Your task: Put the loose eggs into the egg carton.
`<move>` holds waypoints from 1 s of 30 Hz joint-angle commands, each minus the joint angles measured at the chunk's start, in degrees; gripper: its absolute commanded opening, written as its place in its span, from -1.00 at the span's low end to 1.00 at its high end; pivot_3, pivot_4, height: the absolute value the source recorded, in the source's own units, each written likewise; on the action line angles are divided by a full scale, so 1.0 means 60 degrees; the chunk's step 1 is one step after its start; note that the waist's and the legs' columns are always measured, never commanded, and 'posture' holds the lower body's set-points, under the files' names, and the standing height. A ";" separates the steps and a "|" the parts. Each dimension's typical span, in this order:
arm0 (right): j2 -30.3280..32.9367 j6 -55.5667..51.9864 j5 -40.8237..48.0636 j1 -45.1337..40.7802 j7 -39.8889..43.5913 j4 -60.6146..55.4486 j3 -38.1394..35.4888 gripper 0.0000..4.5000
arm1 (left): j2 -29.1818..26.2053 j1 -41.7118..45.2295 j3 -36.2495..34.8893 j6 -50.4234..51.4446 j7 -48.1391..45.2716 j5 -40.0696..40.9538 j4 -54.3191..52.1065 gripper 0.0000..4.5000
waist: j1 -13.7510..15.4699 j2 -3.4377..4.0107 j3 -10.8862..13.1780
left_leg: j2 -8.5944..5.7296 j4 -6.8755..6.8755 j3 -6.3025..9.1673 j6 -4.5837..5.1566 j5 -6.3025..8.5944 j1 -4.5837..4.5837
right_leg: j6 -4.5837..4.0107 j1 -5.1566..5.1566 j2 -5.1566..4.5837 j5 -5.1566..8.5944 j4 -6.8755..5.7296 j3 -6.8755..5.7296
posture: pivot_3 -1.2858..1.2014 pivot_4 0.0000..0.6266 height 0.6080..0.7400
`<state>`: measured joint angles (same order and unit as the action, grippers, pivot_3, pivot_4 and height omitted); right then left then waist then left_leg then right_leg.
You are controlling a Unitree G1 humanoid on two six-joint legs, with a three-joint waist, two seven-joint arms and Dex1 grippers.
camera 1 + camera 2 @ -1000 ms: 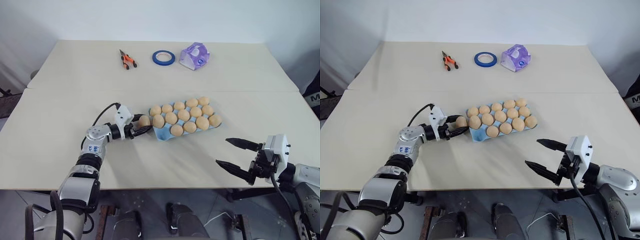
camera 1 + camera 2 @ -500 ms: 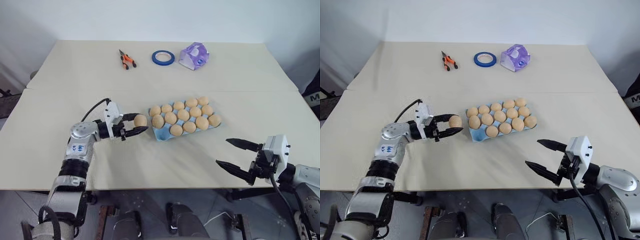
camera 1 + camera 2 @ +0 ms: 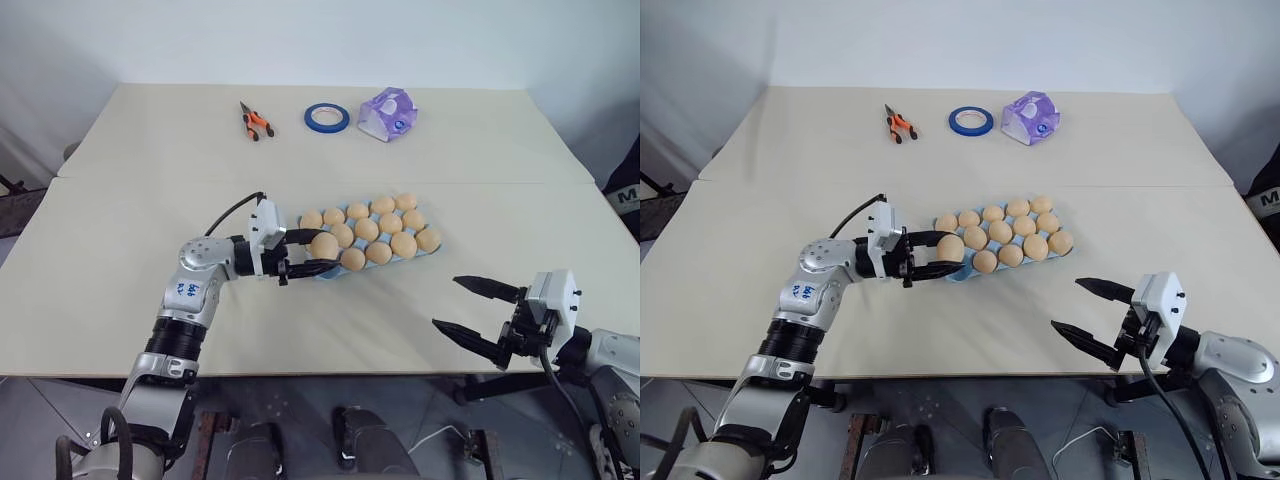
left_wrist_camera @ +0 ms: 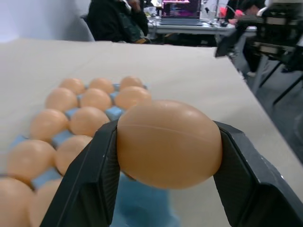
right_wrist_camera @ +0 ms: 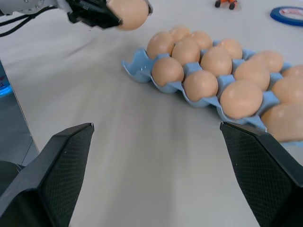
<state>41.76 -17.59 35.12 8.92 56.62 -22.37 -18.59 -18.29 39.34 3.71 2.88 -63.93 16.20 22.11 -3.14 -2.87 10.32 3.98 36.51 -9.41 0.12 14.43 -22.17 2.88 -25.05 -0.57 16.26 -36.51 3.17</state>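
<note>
A pale orange-tan egg point(image 3: 323, 243) is held just above the near left corner of the light blue egg carton point(image 5: 137, 64), with my left gripper point(image 3: 948, 250) shut on it. Both black fingers point(image 4: 90, 184) press the egg's sides in the left wrist view. Several more eggs point(image 3: 379, 231) fill the carton's other cups, and its near left corner cup is bare in the right wrist view. My right gripper point(image 3: 445, 301) hangs open and empty near the table's front edge, to the right of the carton.
At the table's far side lie orange-handled pliers point(image 3: 254, 119), a blue tape roll point(image 3: 327, 117) and a crumpled purple-and-white wrapper point(image 3: 388, 112). A seam point(image 3: 150, 180) crosses the tabletop behind the carton. A person point(image 4: 113, 21) sits at a desk beyond the table.
My left gripper lifted the egg from the table beside the carton, drew back to the left, then carried it right over the carton's corner. The right gripper has not moved.
</note>
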 commanded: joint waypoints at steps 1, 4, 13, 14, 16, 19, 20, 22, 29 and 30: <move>-0.0048 0.0119 0.0085 0.0070 -0.0160 -0.0395 -0.0260 1.00 | 0.0132 0.0289 -0.0014 -0.0507 0.0201 -0.0154 0.0318 0.62 | -0.0004 0.0000 0.0000 | 0.0000 0.0000 0.0001 0.0001 0.0000 0.0000 | 0.0001 0.0001 0.0000 0.0000 0.0000 0.0000 | 0.03 -0.52 1.00; -0.0035 0.0115 0.0109 0.0095 -0.0231 -0.0430 -0.0252 1.00 | 0.0144 0.0306 0.0005 -0.0591 0.0166 -0.0177 0.0420 0.99 | -0.0002 0.0000 0.0000 | 0.0001 -0.0002 0.0001 0.0002 0.0000 -0.0001 | 0.0002 0.0000 0.0000 -0.0001 0.0000 0.0000 | 0.03 -0.52 1.00; 0.0017 0.0080 0.0129 0.0098 -0.0290 -0.0414 -0.0230 1.00 | -0.0089 0.0194 -0.0191 -0.0295 0.0234 0.0000 0.0113 0.99 | 0.0006 0.0000 0.0000 | -0.0001 -0.0002 0.0004 0.0002 0.0001 -0.0002 | 0.0002 0.0000 -0.0002 -0.0001 0.0000 -0.0003 | 0.03 -0.52 1.00; 0.0024 0.0081 0.0130 0.0087 -0.0282 -0.0403 -0.0222 1.00 | -0.0123 0.0185 -0.0290 -0.0189 0.0249 0.0112 0.0038 0.99 | 0.0006 0.0000 0.0000 | 0.0000 -0.0002 0.0005 0.0002 0.0000 -0.0002 | 0.0002 0.0000 -0.0001 -0.0001 0.0000 -0.0003 | 0.03 -0.52 1.00; 0.0047 0.0090 0.0146 0.0025 -0.0246 -0.0342 -0.0230 1.00 | -0.0241 0.0158 -0.0675 0.0550 0.0342 0.0666 -0.0433 0.99 | -0.0001 0.0000 0.0001 | 0.0001 -0.0002 0.0004 0.0002 0.0000 -0.0002 | 0.0002 0.0000 -0.0001 -0.0001 0.0000 -0.0003 | 0.03 -0.52 1.00; 0.0112 0.0100 0.0179 -0.0023 -0.0127 -0.0237 -0.0267 1.00 | -0.0545 -0.0005 -0.1193 0.1368 0.0417 0.1274 -0.1056 0.99 | -0.0009 0.0000 0.0001 | 0.0005 -0.0003 0.0004 0.0002 0.0000 -0.0004 | 0.0003 -0.0002 0.0000 -0.0001 -0.0001 -0.0004 | 0.03 -0.52 1.00; 0.0159 0.0112 0.0179 -0.0034 -0.0041 -0.0178 -0.0278 1.00 | -0.0738 -0.0125 -0.1317 0.1515 0.0390 0.1372 -0.1294 0.99 | -0.0014 0.0001 0.0001 | 0.0007 -0.0005 0.0004 0.0001 0.0000 -0.0004 | 0.0003 -0.0002 0.0001 -0.0001 -0.0002 -0.0005 | 0.03 -0.52 1.00; 0.0287 0.0211 0.0112 -0.0185 0.0198 0.0137 -0.0291 1.00 | -0.1396 -0.0457 -0.1658 0.1750 0.0025 0.1602 -0.1499 0.99 | -0.0040 0.0005 -0.0001 | 0.0009 -0.0011 0.0003 -0.0002 0.0000 0.0001 | 0.0002 -0.0002 0.0002 -0.0001 -0.0004 -0.0006 | 0.03 -0.52 1.00; 0.0318 0.0585 -0.0309 -0.1554 0.0880 0.1585 0.0362 1.00 | -0.2908 -0.1970 -0.2051 0.2030 -0.1127 0.1989 -0.1939 0.99 | -0.0029 0.0005 0.0000 | 0.0013 -0.0019 -0.0007 -0.0013 -0.0001 0.0014 | -0.0017 -0.0002 -0.0009 0.0009 -0.0002 -0.0014 | 0.03 -0.52 1.00; 0.0314 0.0638 -0.0393 -0.1766 0.0993 0.1782 0.0495 1.00 | -0.3034 -0.2162 -0.2077 0.1967 -0.1283 0.1996 -0.1956 0.99 | -0.0020 0.0004 0.0000 | 0.0011 -0.0020 -0.0007 -0.0014 0.0000 0.0012 | -0.0018 -0.0004 -0.0014 0.0010 0.0000 -0.0015 | 0.03 -0.52 1.00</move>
<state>43.26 -15.18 33.08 -0.63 61.25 -12.40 -16.04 -35.29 26.68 -7.88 15.50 -69.85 26.81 13.23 -3.26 -2.85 10.32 4.05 36.39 -9.45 0.01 14.46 -22.10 2.75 -25.08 -0.67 16.32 -36.51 3.07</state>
